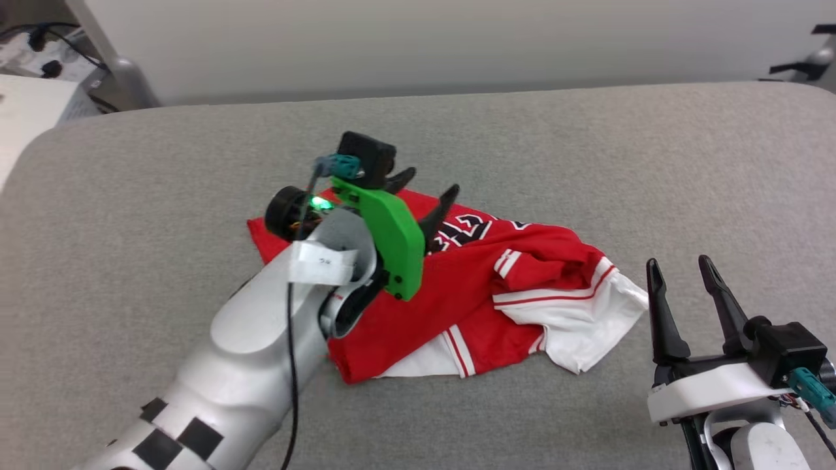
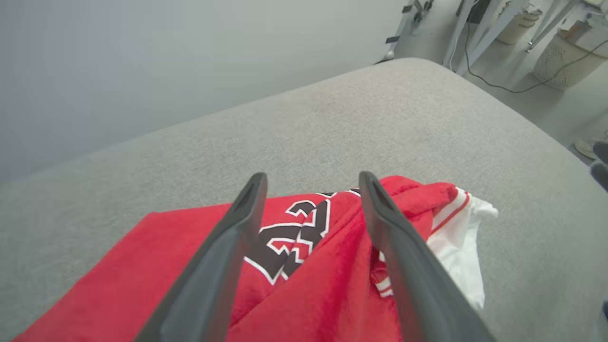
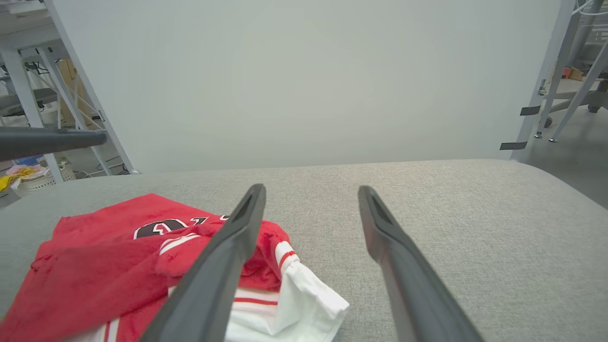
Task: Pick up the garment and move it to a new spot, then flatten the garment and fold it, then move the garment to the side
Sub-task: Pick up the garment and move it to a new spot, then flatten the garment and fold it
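The garment [image 1: 470, 287] is a red jersey with white sleeves and a black number print, lying rumpled and partly folded over itself on the grey padded table [image 1: 588, 150]. My left gripper [image 1: 428, 186] moves open high above its far red part, nothing between the fingers; in the left wrist view the garment [image 2: 308, 285] lies under the spread fingers [image 2: 237, 223]. My right gripper [image 1: 682, 267] stands open to the right of the white sleeve, apart from it. In the right wrist view the garment [image 3: 118, 266] lies at the lower left.
The grey table surface runs wide on all sides of the garment, with its rounded far edge against a pale wall [image 1: 424, 39]. Metal frame legs [image 3: 546, 80] and baskets [image 2: 565, 61] stand on the floor beyond the table.
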`<state>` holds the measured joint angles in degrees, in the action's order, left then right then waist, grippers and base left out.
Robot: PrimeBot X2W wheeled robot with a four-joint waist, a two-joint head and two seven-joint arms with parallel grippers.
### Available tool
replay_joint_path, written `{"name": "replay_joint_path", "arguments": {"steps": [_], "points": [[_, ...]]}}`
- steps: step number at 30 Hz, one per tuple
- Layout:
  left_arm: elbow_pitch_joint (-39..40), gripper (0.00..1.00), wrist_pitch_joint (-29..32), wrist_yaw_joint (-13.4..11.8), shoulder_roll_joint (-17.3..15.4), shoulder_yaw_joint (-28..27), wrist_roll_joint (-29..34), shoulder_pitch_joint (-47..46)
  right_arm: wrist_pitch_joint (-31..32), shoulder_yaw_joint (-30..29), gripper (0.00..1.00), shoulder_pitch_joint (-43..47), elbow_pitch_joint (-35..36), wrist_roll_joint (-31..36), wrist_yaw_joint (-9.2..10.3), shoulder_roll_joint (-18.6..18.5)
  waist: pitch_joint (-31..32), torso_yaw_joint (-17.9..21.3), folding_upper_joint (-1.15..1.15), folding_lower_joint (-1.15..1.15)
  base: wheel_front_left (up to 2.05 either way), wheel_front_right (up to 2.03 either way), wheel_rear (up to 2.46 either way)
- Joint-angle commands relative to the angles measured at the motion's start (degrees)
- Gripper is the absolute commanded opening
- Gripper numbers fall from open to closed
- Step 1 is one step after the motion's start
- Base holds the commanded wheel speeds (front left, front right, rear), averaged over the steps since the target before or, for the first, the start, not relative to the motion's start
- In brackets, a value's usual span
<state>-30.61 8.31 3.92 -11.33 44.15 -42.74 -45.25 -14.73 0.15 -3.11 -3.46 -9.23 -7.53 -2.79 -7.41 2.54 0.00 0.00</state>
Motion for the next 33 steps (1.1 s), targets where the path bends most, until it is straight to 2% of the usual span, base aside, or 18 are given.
{"name": "replay_joint_path", "arguments": {"steps": [1,7,8,11,15,19,22,33], "points": [[1.66,1.00,-2.34,-0.94,-1.73,-1.01,0.17,2.22,-0.27,-0.21,1.00,1.16,0.38,0.22,0.04,-0.09,4.37,-5.43,0.00,0.00,0.00,0.00,0.00],[10.65,1.00,-14.77,-4.29,-8.16,-5.25,1.53,11.45,-0.27,-0.16,1.00,2.92,0.67,0.67,0.04,-0.09,5.71,-8.06,0.00,0.00,0.00,0.00,0.00],[14.48,1.00,-20.36,-6.12,-9.99,-7.45,1.61,17.12,-0.27,-0.06,1.00,3.44,0.91,0.95,0.04,-0.09,5.91,-8.97,0.00,0.00,0.00,0.00,0.00],[17.47,1.00,-22.77,-8.29,-11.25,-9.94,2.92,23.15,-0.27,0.66,1.00,3.90,1.03,1.27,0.04,-0.09,6.07,-9.61,0.00,0.00,0.00,0.00,0.00],[22.47,1.00,-23.26,-9.73,-9.51,-15.46,5.70,30.43,-0.27,1.14,1.00,4.41,1.14,1.69,0.04,-0.09,6.23,-10.20,0.00,0.00,0.00,0.00,0.00],[25.30,1.00,-23.29,-9.10,-6.46,-20.18,11.12,37.13,-0.27,1.69,1.00,4.79,0.97,1.94,0.04,-0.09,6.39,-10.51,0.00,0.00,0.00,0.00,0.00],[25.89,1.00,-23.29,-7.52,-3.27,-23.66,13.37,40.36,-0.27,1.92,1.00,4.96,0.78,2.07,0.04,-0.09,6.48,-10.81,0.00,0.00,0.00,0.00,0.00],[23.78,1.00,-23.30,-1.55,2.27,-29.74,21.01,41.35,-0.27,3.02,1.00,4.63,0.71,4.06,0.04,-0.28,5.25,-12.28,0.00,0.00,0.00,0.00,0.00]]}}
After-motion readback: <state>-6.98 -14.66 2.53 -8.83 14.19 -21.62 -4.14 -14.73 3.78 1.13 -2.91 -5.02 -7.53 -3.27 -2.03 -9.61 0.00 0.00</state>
